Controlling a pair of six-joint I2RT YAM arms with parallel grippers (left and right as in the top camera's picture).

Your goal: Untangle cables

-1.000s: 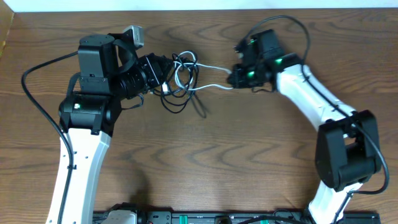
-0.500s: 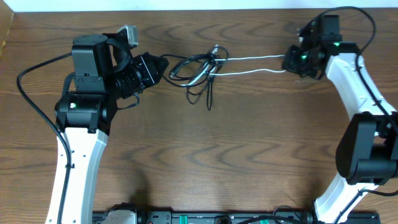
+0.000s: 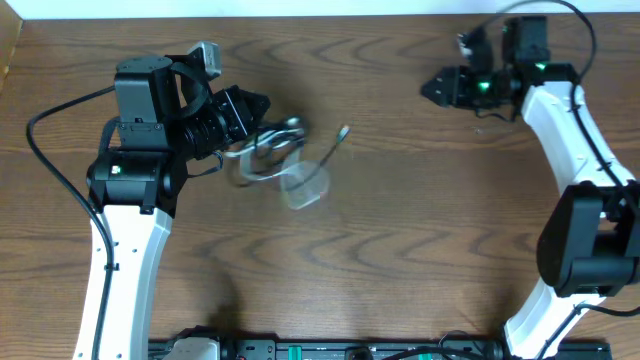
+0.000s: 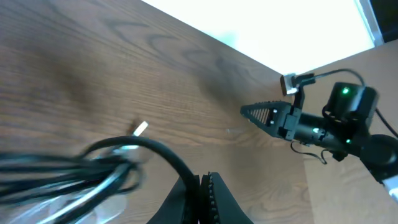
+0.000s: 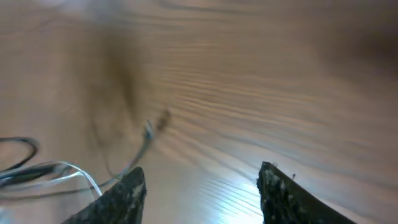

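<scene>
Left end effector (image 4: 200, 182): clenched on the black cable (image 4: 155, 144)
Right end effector (image 5: 200, 177): released, empty, at 2 o'clock
White cable (image 5: 59, 165): bunched with black one in the air, hanging from left end effector at 10 o'clock

table: brown wood-grain top (image 3: 380, 250), fills most of every view
far edge: bright white strip (image 3: 300, 8) along the back of the table
near edge: black rail (image 3: 330, 351) with green bits, partly cut off
top-left corner: lighter tan sliver (image 3: 6, 45), can't tell what it is
</scene>
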